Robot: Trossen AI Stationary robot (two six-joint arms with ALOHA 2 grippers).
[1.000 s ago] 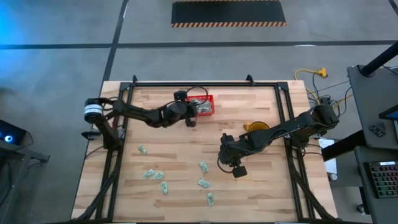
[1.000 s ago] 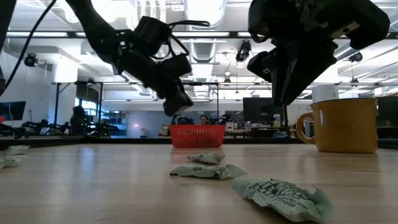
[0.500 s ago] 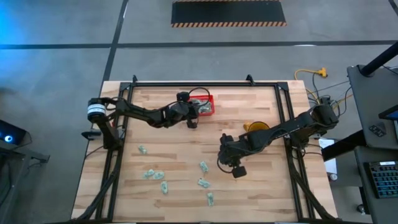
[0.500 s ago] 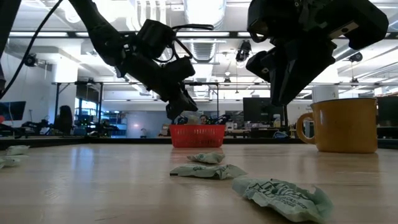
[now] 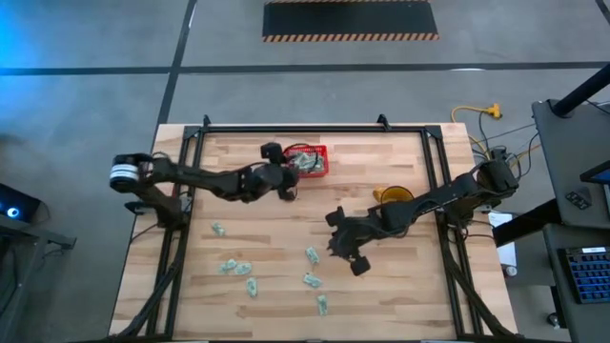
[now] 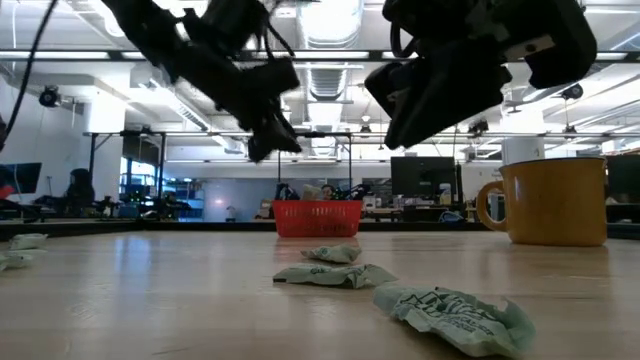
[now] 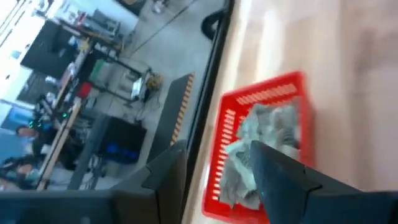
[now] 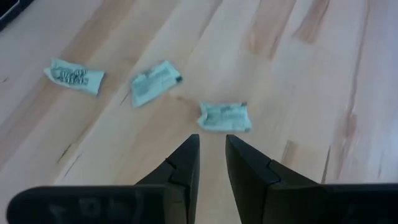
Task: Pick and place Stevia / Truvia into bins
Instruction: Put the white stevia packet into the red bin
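Sorting underway: pale green-and-white paper sachets are being moved from a light wooden table (image 5: 286, 238) into a bin.
Table: the butcher-block top is framed by a dark rail; both dark arms are reached over it.
Left gripper (image 5: 286, 183): held just beside the basket's near edge, above the table; its fingers are parted partway and nothing is seen between them.
Right gripper (image 8: 211, 163): held over the middle of the table; its fingers are set slightly apart with nothing between them, and are pointed at one loose sachet (image 8: 224, 116).
Mug: a mustard-yellow ceramic mug (image 5: 391, 194) is stood near the right arm, apart from the work.
Bin: a small red latticed plastic basket (image 5: 317, 164) is placed by the far rail; crumpled sachets (image 7: 267, 134) are already lying inside.
Loose sachets (image 5: 312, 254): several remain scattered on the near half of the table.
Step judged: a drop seems just finished on the left; a pick is being lined up on the right.
Next move: the right gripper must be lowered squarely over the flat sachet and closed on it.
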